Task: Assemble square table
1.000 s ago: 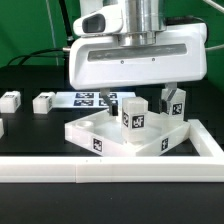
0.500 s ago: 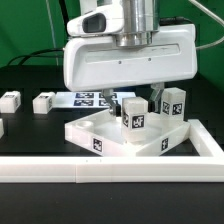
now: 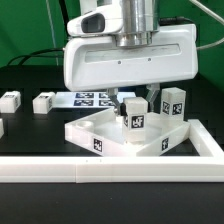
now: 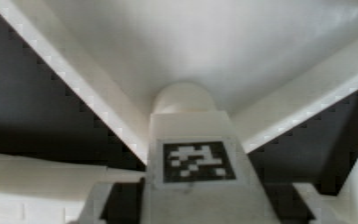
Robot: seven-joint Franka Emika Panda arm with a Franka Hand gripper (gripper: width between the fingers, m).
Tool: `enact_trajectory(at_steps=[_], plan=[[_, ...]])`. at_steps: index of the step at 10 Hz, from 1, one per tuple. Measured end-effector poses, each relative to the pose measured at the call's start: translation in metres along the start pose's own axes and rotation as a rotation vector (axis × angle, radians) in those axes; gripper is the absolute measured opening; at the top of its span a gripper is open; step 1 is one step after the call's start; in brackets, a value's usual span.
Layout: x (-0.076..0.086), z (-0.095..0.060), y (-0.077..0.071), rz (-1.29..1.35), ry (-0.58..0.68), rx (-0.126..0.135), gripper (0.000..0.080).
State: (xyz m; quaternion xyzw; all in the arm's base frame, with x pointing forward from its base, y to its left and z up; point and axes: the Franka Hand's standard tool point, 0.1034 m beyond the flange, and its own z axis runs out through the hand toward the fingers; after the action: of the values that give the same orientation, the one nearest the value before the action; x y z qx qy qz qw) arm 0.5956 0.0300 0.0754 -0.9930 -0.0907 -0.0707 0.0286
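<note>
Turning the leg to screw it in looks wisest now, since the gripper (image 3: 134, 107) appears to pinch the upright leg block (image 3: 135, 122) between its fingers (image 4: 126, 200), inside the square tabletop (image 3: 95, 140) on the counter (image 3: 35, 135), and a skewed turn could tip it.

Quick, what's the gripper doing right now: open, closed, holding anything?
The gripper: closed on the upright leg block that stands in the tabletop; the jaws look snug against its sides.
</note>
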Motion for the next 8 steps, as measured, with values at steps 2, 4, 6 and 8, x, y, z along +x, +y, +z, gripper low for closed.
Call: enact_trajectory(at_steps=[2, 4, 6, 8], plan=[[0.000, 0.001, -0.003, 0.269, 0.025, 0.009, 0.0290], [0.000, 0.001, -0.007, 0.466, 0.045, 0.015, 0.0290], [0.000, 0.002, -0.011, 0.703, 0.052, 0.029, 0.0290], [0.001, 0.002, -0.016, 0.895, 0.053, 0.042, 0.0291]])
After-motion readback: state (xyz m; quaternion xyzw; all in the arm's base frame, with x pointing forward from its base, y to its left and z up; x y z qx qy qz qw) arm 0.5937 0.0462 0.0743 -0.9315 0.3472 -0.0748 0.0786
